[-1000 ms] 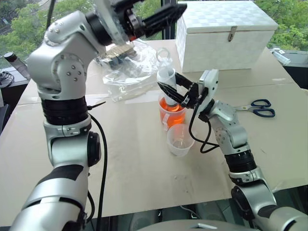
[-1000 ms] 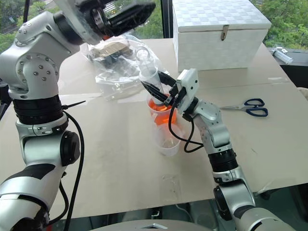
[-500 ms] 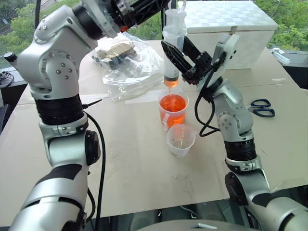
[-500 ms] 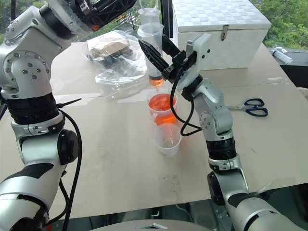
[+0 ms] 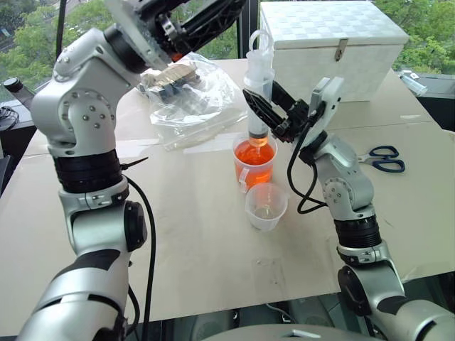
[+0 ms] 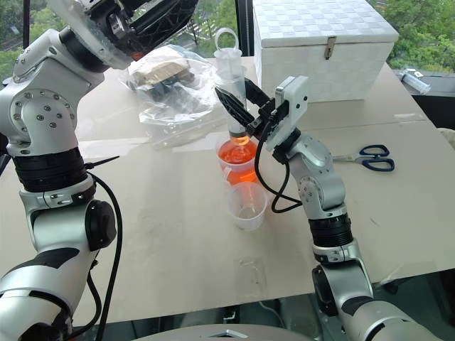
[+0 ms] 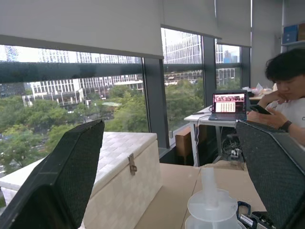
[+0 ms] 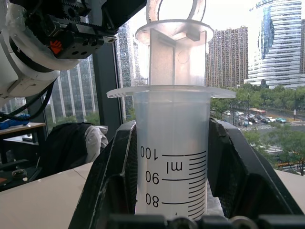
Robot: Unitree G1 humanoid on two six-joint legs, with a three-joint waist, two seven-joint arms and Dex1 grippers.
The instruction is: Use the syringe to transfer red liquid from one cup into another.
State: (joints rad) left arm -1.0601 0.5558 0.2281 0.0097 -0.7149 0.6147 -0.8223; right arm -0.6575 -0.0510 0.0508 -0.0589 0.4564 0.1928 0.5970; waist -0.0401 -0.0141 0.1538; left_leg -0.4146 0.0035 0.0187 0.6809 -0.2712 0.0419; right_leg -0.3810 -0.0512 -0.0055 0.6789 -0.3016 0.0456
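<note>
Clear ribbed syringe clamped upright in right end effector.

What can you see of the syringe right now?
The syringe is large, of clear, slightly frosted plastic, with black graduation marks reading up to 100 ml, a wide round flange and a ring-topped plunger standing a little above the flange. It stands upright, its barrel clamped between the black fingers of the right gripper, with its clear nozzle pointing down into the taller cup of red liquid.
</note>
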